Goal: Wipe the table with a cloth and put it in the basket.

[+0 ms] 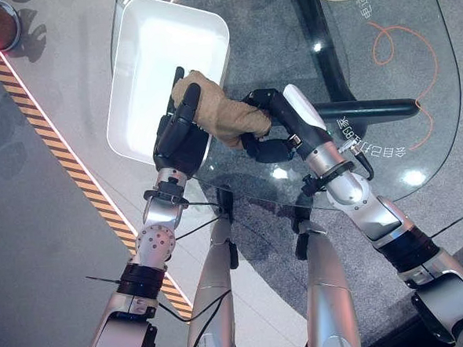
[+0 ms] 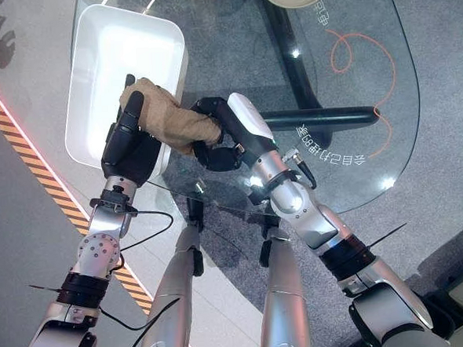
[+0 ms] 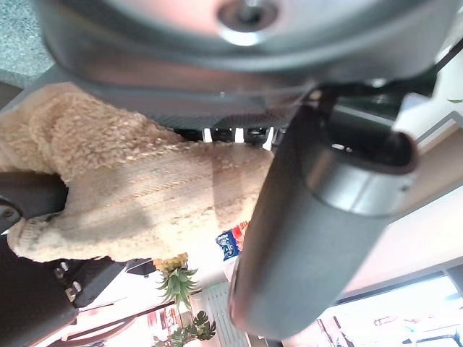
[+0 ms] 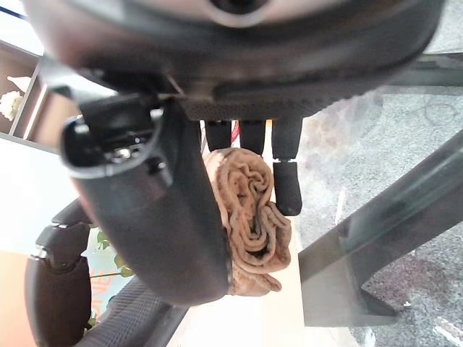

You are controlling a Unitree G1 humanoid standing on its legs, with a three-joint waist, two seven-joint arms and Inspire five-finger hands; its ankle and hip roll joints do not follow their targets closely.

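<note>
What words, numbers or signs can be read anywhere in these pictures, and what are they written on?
No text here can be quoted with confidence.
White characters on the glass table, near the right arm: too small to read.
Second white marking at the table's far side: too small to read.
Blue and red label in the left wrist view: blurred.
White basket and cloth: no print visible.

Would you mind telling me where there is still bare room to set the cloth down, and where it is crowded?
The white basket looks bare inside, bordered by its rim beside the left hand. The glass table is bare between the right hand and the orange printed line. It is crowded at the basket's near corner, where the right hand holds the cloth and the left is open around it.
</note>
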